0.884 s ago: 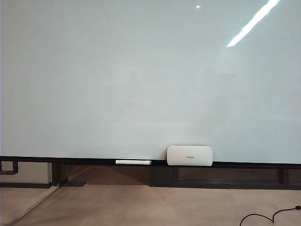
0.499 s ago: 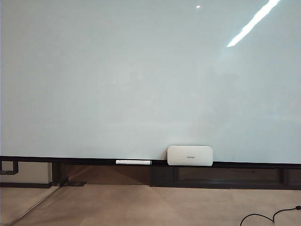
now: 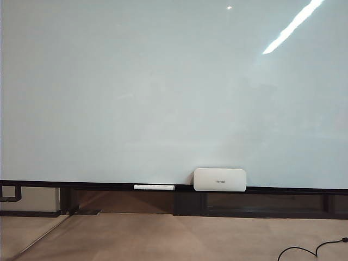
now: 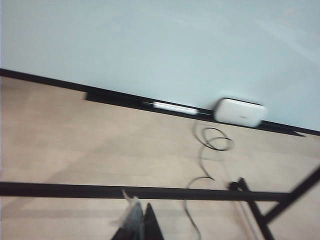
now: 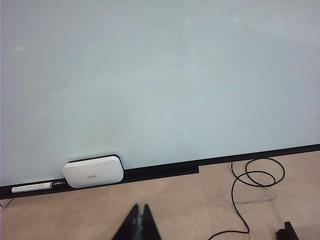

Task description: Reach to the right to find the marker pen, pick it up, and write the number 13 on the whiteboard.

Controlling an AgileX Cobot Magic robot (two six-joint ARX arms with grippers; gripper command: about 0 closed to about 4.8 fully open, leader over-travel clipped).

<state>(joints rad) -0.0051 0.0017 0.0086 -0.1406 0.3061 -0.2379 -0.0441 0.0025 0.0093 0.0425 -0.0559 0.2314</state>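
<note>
My left hand and right hand, both pressed together and empty, hang well before the large glossy pale whiteboard; white marker pen lies on its dark rail.

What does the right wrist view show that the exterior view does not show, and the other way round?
Only the right wrist view shows the right gripper, shut and empty, low above the floor, and a looped black cable.

Only the exterior view shows the bright light streak reflected high on the board.

Both show the whiteboard, blank with no number written, the marker pen lying on its dark rail, and the white box beside it.
</note>
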